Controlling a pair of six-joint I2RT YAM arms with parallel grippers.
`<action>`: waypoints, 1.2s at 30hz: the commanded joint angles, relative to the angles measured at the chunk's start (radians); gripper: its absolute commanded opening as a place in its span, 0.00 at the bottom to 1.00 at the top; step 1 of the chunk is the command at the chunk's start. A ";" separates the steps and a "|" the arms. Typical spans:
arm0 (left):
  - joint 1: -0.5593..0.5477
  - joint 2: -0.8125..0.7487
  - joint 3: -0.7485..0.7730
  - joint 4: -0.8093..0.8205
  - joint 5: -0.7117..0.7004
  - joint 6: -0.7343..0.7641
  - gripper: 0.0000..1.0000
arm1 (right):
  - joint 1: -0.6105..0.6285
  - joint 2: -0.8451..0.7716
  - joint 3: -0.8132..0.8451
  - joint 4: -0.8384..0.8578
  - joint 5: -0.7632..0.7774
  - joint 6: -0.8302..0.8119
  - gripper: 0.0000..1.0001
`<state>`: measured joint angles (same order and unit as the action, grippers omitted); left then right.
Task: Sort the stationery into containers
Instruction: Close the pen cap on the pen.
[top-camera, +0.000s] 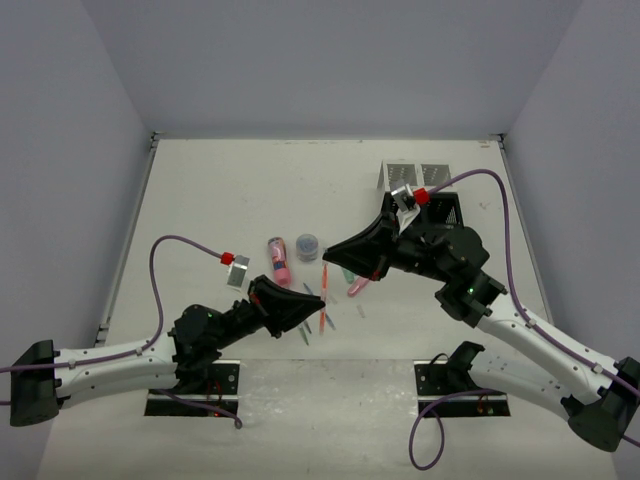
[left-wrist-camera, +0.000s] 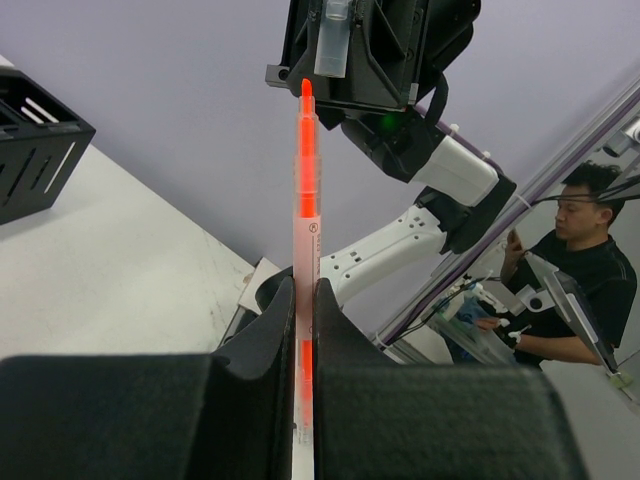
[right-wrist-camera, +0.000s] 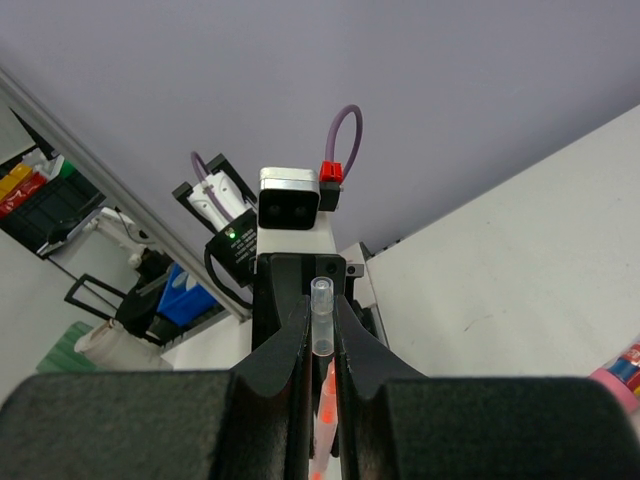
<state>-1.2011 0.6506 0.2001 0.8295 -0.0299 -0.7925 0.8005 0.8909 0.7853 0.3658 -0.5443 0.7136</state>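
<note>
My left gripper (left-wrist-camera: 304, 300) is shut on a thin orange pen (left-wrist-camera: 306, 170), its uncapped tip pointing at my right gripper (left-wrist-camera: 345, 55). My right gripper (right-wrist-camera: 322, 322) is shut on a clear pen cap (right-wrist-camera: 321, 300), just off the pen tip (right-wrist-camera: 327, 400). In the top view the two grippers (top-camera: 315, 302) (top-camera: 338, 256) meet mid-table with the orange pen (top-camera: 323, 285) between them. A thick pink tube (top-camera: 279, 260), a grey-blue pot (top-camera: 307, 245) and a pink marker (top-camera: 357, 286) lie nearby. The black container (top-camera: 443, 210) and the silver container (top-camera: 408, 175) stand at the back right.
Thin grey and blue pens (top-camera: 306, 326) lie under the left gripper. Walls close the table at left, back and right. The black container (left-wrist-camera: 35, 140) shows at the left of the left wrist view. A thick pink tube (right-wrist-camera: 620, 375) shows at the right wrist view's edge.
</note>
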 joint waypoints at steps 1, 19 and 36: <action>-0.003 -0.007 0.035 0.033 -0.006 0.024 0.00 | 0.006 0.005 0.002 0.026 0.002 -0.016 0.00; -0.003 -0.015 0.024 0.036 -0.009 0.019 0.00 | 0.006 0.021 0.009 0.020 0.013 -0.028 0.00; -0.003 -0.044 0.033 0.019 -0.050 0.065 0.00 | 0.006 0.036 -0.001 0.032 -0.031 -0.003 0.00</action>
<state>-1.2011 0.6174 0.2001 0.8185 -0.0490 -0.7805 0.8005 0.9133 0.7853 0.3737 -0.5417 0.7010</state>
